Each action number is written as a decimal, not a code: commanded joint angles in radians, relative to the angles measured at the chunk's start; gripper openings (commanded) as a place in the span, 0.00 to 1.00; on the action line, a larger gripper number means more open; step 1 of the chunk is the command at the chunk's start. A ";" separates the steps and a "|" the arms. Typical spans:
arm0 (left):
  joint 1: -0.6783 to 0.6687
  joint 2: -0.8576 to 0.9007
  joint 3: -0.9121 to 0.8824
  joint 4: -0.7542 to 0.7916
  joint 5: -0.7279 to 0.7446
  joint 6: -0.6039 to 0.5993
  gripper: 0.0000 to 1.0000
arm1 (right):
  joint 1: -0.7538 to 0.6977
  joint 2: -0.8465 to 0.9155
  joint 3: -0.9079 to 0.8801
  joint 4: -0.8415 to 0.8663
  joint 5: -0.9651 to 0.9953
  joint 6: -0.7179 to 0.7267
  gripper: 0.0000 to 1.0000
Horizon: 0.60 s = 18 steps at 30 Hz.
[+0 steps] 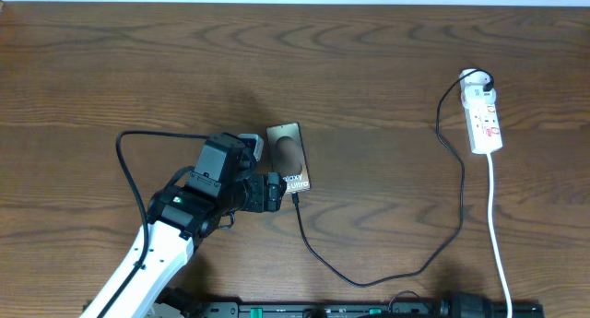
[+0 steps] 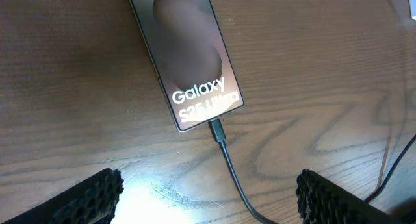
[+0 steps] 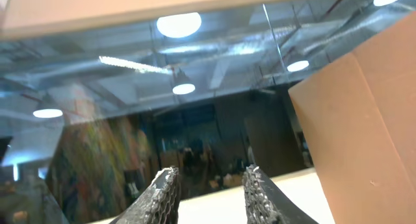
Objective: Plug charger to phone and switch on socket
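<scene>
One of each on the table, and two fingers per wrist view.

One flat dark grey-brown phone [image 1: 289, 157] with white Galaxy lettering, one long thin black charger cable [image 2: 227, 156], one narrow white power strip [image 1: 486, 120] with one white plug [image 1: 475, 78] and one white lead [image 1: 498, 235], one brown wooden table [image 1: 387, 60]. One white-and-black robot arm [image 1: 157, 253] shows from overhead. The left gripper [image 2: 209, 182] shows two black ribbed fingers [image 2: 91, 198]; the right gripper [image 3: 211, 178] shows two likewise.

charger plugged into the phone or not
Plugged in. In the left wrist view the charger has its plug tip seated in the bottom edge of the phone, just below the Galaxy lettering, with the cable trailing away.
</scene>
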 commanded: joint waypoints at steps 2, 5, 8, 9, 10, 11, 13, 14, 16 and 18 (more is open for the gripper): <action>-0.002 -0.012 0.005 -0.003 -0.010 -0.002 0.88 | 0.021 -0.054 0.000 -0.001 -0.006 -0.006 0.33; -0.002 -0.012 0.005 -0.003 -0.011 -0.001 0.88 | 0.035 -0.078 0.001 0.000 -0.006 -0.006 0.35; -0.002 -0.012 0.005 -0.003 -0.011 -0.002 0.88 | 0.053 -0.101 0.004 0.000 -0.005 -0.006 0.37; -0.002 -0.012 0.005 -0.003 -0.011 -0.001 0.88 | 0.063 -0.108 0.011 0.000 -0.006 -0.006 0.38; -0.002 -0.012 0.005 -0.003 -0.011 -0.001 0.88 | 0.070 -0.110 0.017 0.000 -0.005 -0.006 0.40; -0.002 -0.012 0.005 -0.003 -0.011 -0.001 0.88 | 0.085 -0.113 0.031 0.000 -0.005 -0.006 0.43; -0.002 -0.012 0.005 -0.003 -0.011 -0.001 0.88 | 0.100 -0.113 0.047 0.001 -0.005 -0.006 0.45; -0.002 -0.012 0.005 -0.003 -0.011 -0.001 0.88 | 0.103 -0.114 0.055 0.000 -0.005 -0.006 0.45; -0.002 -0.012 0.005 -0.003 -0.011 -0.001 0.88 | 0.105 -0.117 0.060 -0.004 -0.005 -0.007 0.48; -0.002 -0.012 0.005 -0.003 -0.011 -0.001 0.88 | 0.109 -0.121 0.060 -0.011 -0.006 -0.006 0.48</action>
